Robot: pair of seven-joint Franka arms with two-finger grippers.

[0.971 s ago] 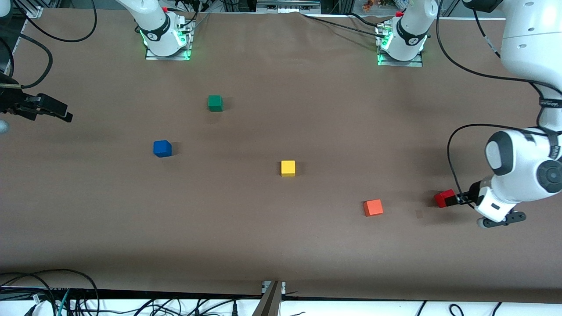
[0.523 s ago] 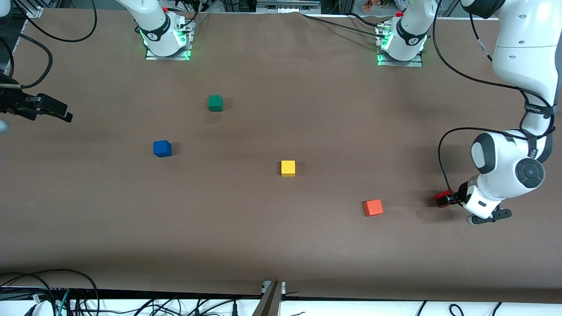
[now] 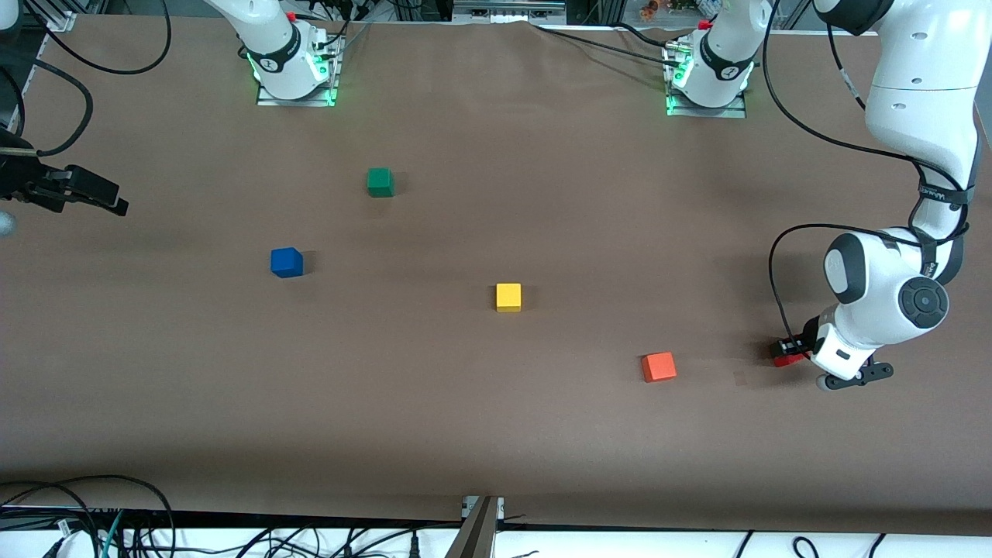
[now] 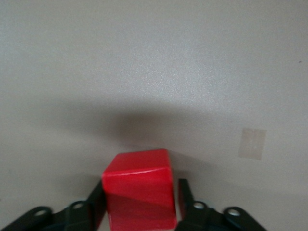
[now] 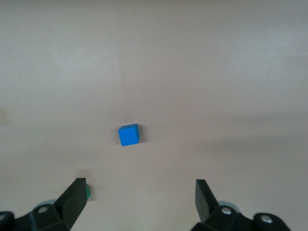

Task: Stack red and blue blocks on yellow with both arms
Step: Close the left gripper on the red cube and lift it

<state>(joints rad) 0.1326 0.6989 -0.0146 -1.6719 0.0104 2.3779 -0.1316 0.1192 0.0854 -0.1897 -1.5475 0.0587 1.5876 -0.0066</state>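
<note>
The left arm's black two-finger tool [image 4: 139, 211] is closing on the deep red matte cube [image 4: 138, 190] at the tabletop [image 3: 465, 403]; the right arm's tool [image 5: 139, 202] waits with fingers apart above the deep blue matte cube [image 5: 129, 134].

You have a plain matte brown table [image 3: 496, 434] with no pattern on it. On it sit five solid-coloured cubes: deep red block [image 4: 138, 190], deep blue block [image 3: 287, 262], bright yellow block [image 3: 508, 297], lighter orange cube [image 3: 659, 366], green cube [image 3: 380, 182]. None carries markings. Your left arm [image 3: 883, 294] and right arm [image 3: 267, 35] are glossy white with dark grey joint bands and black cables. Left gripper [image 4: 139, 202] is black, as is the right gripper [image 5: 139, 202]. Both bases show a green glow. In the left wrist view the red block's top face reads brighter red than its shaded side.
</note>
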